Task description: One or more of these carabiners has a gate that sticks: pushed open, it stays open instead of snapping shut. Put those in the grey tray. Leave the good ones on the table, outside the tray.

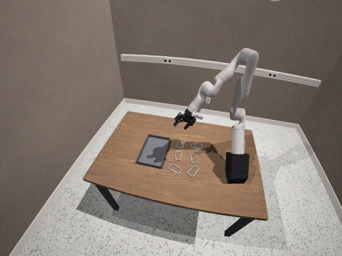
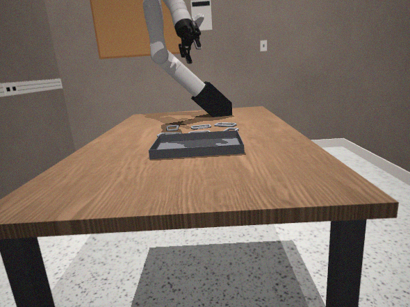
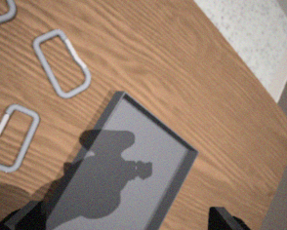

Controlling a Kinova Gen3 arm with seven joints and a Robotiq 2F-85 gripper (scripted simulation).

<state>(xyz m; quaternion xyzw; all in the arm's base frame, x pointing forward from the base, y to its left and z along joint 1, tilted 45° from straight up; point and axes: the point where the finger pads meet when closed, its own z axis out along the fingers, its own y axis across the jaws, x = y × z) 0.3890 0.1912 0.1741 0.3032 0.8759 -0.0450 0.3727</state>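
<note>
You had the gripper wide open, empty; best to center over one carabiner, then descend straight.

Wrist view: carabiner at 11 o'clock mostly out of frame; carabiner at 9 o'clock clipped. Tray and tool run off at 6 o'clock. Exterior: tray wall partly masks 3 carabiners; arm cropped at 12 o'clock. Top: gates too small to read.
</note>
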